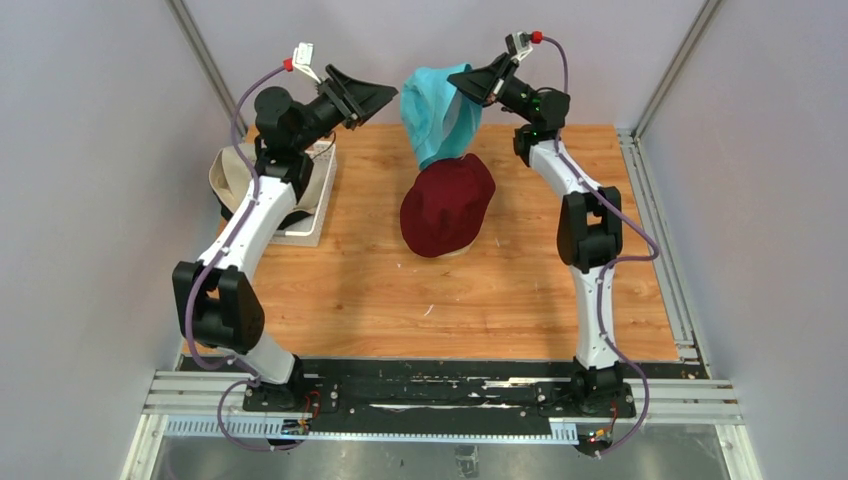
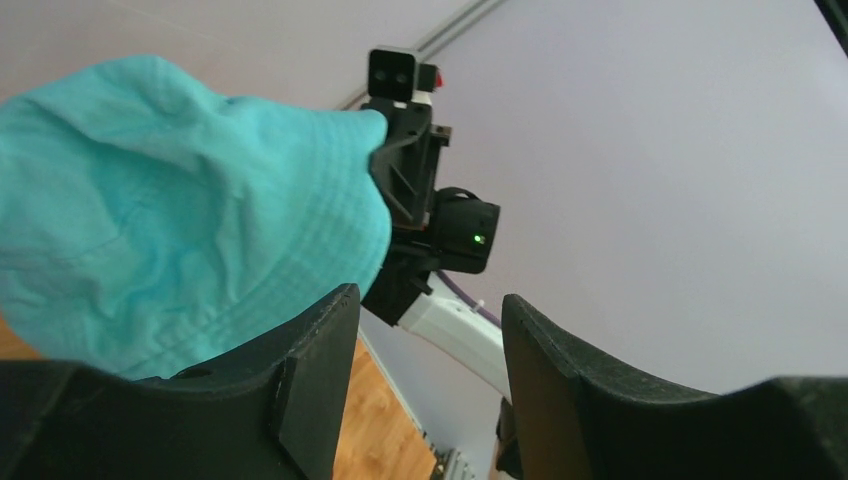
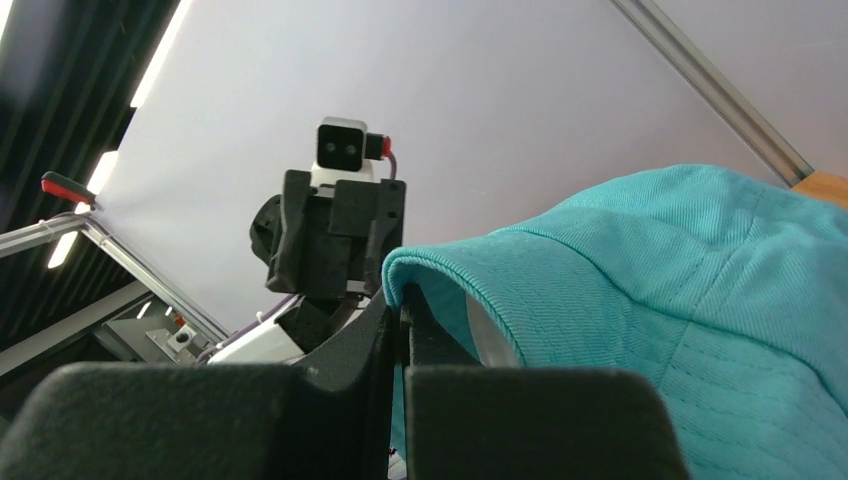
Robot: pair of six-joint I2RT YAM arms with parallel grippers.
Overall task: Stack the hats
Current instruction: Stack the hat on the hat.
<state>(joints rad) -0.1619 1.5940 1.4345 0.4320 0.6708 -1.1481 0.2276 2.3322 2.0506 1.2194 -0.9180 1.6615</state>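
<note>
Hats show in three places in the overhead view. The teal hat (image 1: 437, 118) hangs in the air at upper centre, above the far part of the desk (image 1: 350, 290). The right pincer (image 1: 470, 88) is clenched on its brim. In the right wrist view the two black fingers (image 3: 345, 360) meet with no gap on the brim's folded edge, and the rest of the hat (image 3: 660, 300) fills the right side of the frame. In the overhead view the crown droops down and to the lower left, and its lowest fold reaches the top of the maroon hat (image 1: 446, 205); whether the two touch cannot be told.

The maroon hat sits at the centre of the frame, crown up and tilted a little. A sliver of pale wooden stand (image 1: 458, 252) shows under its lower edge.

The left pincer (image 1: 362, 97) is raised at upper left of centre and points right toward the teal hat, with a gap between them. It is released and holds nothing. In the left wrist view its jaws stand apart, with only the wall, the other arm and part of the desk seen between them. The teal hat (image 2: 180, 210) fills the left half of that frame, beyond the left finger (image 2: 310, 380) and not between the jaws.

At the left of the overhead view a white basket (image 1: 316, 226) stands on the desk, partly hidden by the left arm. The beige hat (image 1: 228, 176) lies in it and spills over its left side. Something dark lies under that hat and cannot be made out.
</note>
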